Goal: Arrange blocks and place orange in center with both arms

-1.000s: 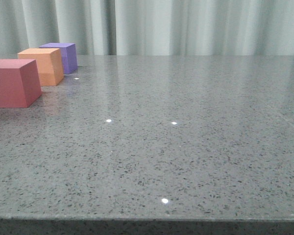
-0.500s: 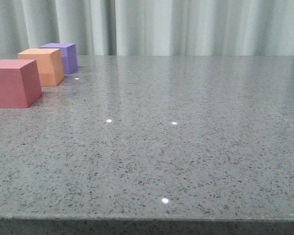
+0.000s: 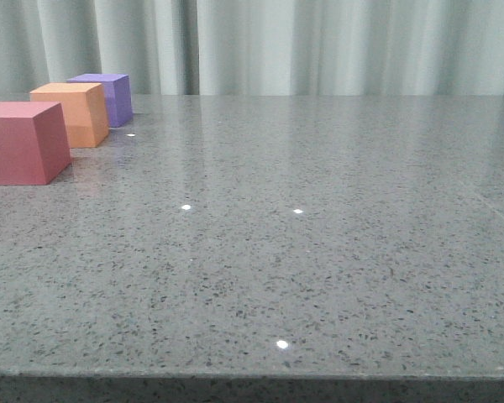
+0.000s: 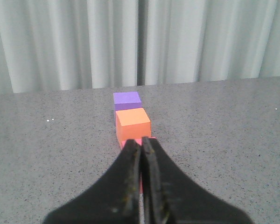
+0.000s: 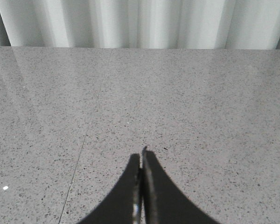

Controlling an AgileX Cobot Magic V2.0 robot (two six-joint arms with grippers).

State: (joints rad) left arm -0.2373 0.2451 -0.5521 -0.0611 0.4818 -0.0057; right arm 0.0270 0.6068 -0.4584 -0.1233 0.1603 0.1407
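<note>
Three cubes stand in a line on the speckled grey surface [image 3: 319, 252], far over on the robot's left: the red block [image 3: 21, 143] closest to the robot, the orange block [image 3: 71, 113] behind it, and the purple block [image 3: 107, 96] farthest back, toward the pale curtain [image 3: 319, 46]. Orange already sits between the other two, so the arrangement the task asks for looks complete, or very nearly so; whether the neighbours touch or only stand just beside each other is hard to tell from the front view, since each one partly overlaps the next. The relation that matters for any further move is plain in the left wrist view: the row runs straight away from the left gripper [image 4: 141, 147], whose fingers are pressed together and empty, their tips pointing along the line of cubes. Only a sliver of the red block shows past those tips, so it lies immediately ahead, with orange and then purple beyond it along the same axis. The left arm is therefore clearly the nearer one. The right gripper [image 5: 141, 161] also has its fingers closed on nothing and looks over bare surface, with no cube in its view at all, well apart from the row. If any nudge or regrasp were needed, my judgement is that it would fall to the left arm, which would have to open first.
</note>
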